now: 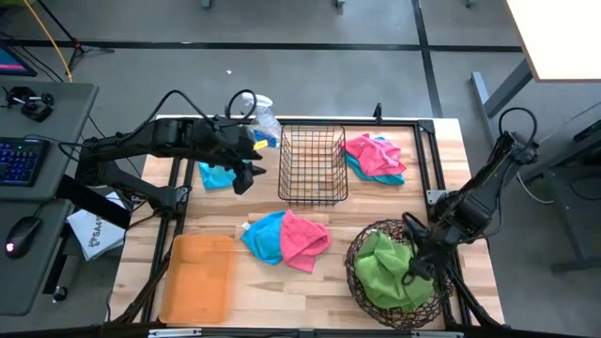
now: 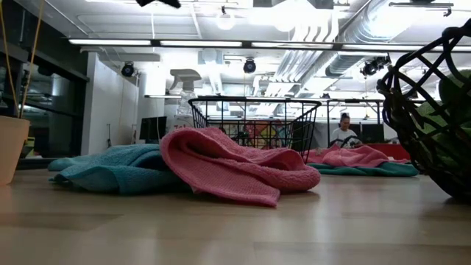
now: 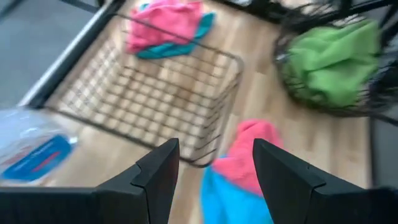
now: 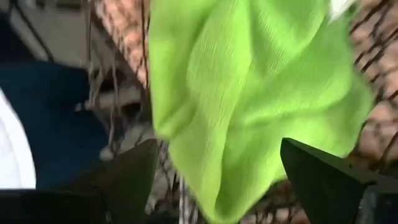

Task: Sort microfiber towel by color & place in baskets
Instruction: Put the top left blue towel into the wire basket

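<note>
My left gripper (image 1: 246, 176) (image 3: 216, 149) is open and hovers between a teal towel (image 1: 216, 176) and the black wire basket (image 1: 313, 164) (image 3: 155, 93), holding nothing. A teal towel (image 1: 265, 235) and a pink towel (image 1: 305, 239) (image 2: 228, 165) lie together at the table's middle. Another pink towel on a teal one (image 1: 376, 157) (image 3: 165, 28) lies right of the wire basket. My right gripper (image 1: 413, 268) (image 4: 219, 149) is open over the round woven basket (image 1: 362, 282), where a green towel (image 1: 390, 268) (image 4: 249, 81) lies bunched. The orange tray (image 1: 197, 277) sits near left.
A clear spray bottle (image 1: 263, 117) (image 3: 31, 146) lies at the far edge beside the wire basket. A metal frame (image 1: 432, 150) borders the table. A keyboard and mouse sit on a desk (image 1: 28, 188) to the left. A person (image 2: 344, 131) sits far behind.
</note>
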Robot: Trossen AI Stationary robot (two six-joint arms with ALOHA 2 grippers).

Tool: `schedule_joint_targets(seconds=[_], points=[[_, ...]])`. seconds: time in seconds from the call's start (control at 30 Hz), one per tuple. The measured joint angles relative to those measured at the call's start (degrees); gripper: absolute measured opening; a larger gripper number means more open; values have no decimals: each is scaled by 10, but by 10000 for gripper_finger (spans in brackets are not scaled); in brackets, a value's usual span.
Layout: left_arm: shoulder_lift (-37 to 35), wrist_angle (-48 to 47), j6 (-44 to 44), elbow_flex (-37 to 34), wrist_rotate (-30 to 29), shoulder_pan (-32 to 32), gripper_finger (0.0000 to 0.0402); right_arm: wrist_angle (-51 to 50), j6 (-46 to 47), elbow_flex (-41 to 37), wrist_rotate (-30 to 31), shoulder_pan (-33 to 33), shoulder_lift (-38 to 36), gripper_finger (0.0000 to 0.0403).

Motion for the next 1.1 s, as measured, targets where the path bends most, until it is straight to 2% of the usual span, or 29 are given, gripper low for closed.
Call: schedule_joint_targets(seconds=[0.1, 0.2, 0.23, 0.3, 0.37, 0.53, 0.6, 0.73, 0.9, 1.1], points=[[0, -57, 1, 0, -55, 0, 193, -3, -24, 2, 50, -19, 0, 332], [1, -137, -57, -11, -141, 9, 193, -1, -47, 3, 108, -39, 0, 328], [1, -160, -83, -25, -150, 18, 193, -1, -54, 3, 126, -47, 0, 327], [-4, -190, -124, -73, -143, 47, 193, 0, -68, 3, 156, -62, 0, 326], [-15, -187, -148, -139, -111, 82, 193, 5, -89, 3, 176, -78, 0, 326], [-23, -92, -152, -310, 10, 193, 193, 43, -160, 3, 206, -121, 0, 326], [-16, -56, -160, -348, 22, 230, 193, 64, -192, 3, 214, -140, 0, 326], [13, -22, -156, -385, 2, 281, 193, 99, -253, 3, 214, -178, 0, 326], [48, 7, -134, -394, -76, 308, 193, 129, -300, 3, 213, -214, 0, 326], [95, 70, -116, -402, -46, 328, 193, 142, -323, 3, 200, -237, 0, 326]])
